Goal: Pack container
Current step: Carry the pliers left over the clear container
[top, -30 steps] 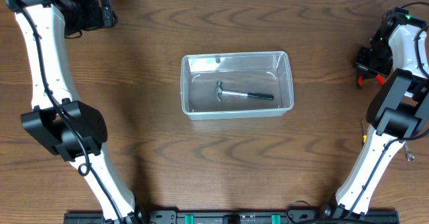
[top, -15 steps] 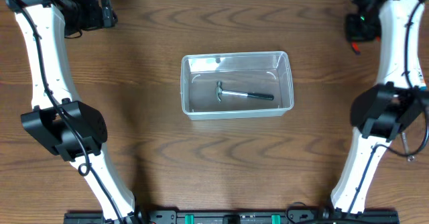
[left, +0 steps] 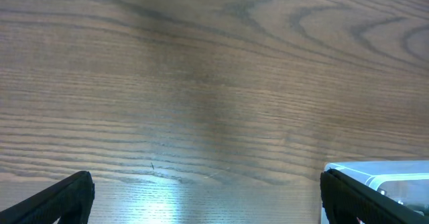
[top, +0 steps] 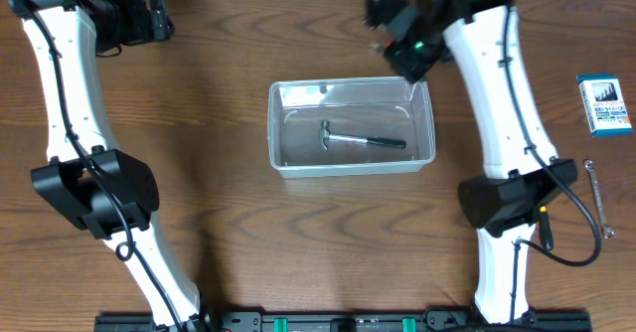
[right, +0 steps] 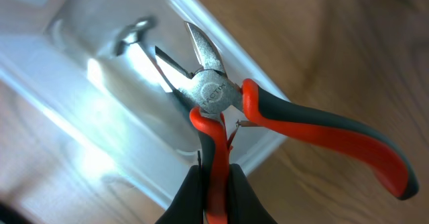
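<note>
"Over the container's (top: 298, 138) far right corner, what has the right gripper (right: 213, 184) got?"

"Pliers (right: 216, 93), with red-and-dark handles. Its fingers are clamped on one handle, and the other handle sticks out free to the side. The nose hangs above the container's wall."

"And the container itself?"

"It's a clear tub, flat on the wooden table (top: 229, 223), between the two arms. A hammer (top: 363, 139) lies on its bottom, head toward the left arm's side, handle toward the right."

"What about the left gripper (left: 208, 207)?"

"Well away from the container, beyond its far left corner, over the wood. Its fingers are spread wide with nothing between them. Its wrist camera just catches a corner of the container at the lower right edge."

"Anything else lying about?"

"A small blue-and-white box (top: 605, 104) sits well to the right of the container. A slim wrench (top: 596, 198) lies nearer the arm bases than that box. Both are well apart from the container."
</note>
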Available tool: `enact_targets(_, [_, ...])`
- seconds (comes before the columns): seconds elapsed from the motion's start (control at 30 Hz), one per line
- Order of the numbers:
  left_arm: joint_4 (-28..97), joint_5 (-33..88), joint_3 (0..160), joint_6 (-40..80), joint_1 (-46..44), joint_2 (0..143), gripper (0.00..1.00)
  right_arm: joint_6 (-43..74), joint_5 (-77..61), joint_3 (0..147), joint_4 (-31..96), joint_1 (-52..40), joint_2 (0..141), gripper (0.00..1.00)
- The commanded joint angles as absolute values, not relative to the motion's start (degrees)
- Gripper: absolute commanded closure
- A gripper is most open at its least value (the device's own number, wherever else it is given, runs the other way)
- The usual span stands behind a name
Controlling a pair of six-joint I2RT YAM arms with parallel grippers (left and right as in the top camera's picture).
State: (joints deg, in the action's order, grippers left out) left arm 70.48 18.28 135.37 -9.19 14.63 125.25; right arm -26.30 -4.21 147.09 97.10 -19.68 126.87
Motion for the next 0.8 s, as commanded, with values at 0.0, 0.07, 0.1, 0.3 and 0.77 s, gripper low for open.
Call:
enact_targets(0.0, [70.65,18.83,136.35,-9.10,14.87,125.01,0.02,-29.95,-4.34,144.16,97.30,-22.41,126.69,0.99])
enact_targets(0.07, [70.65,18.81,136.35,-9.10,14.87,125.01,0.02,-32.53,-4.34,141.47,97.27,-23.35,126.69,0.99])
enact_targets(0.1, [70.65,18.81,136.35,-9.10,14.87,125.01,0.02,-33.63,-4.34,139.85,97.27,-23.75,126.69,0.99])
enact_targets(0.3, [70.65,18.81,136.35,-9.10,14.87,124.99,0.02,-36.32,-4.34,130.74,94.56,-24.21,126.69,0.99])
enact_targets(0.77, [70.65,18.81,136.35,-9.10,14.87,124.99,0.02,-36.27,-11.00,121.38,88.73,-24.12,126.69,0.99])
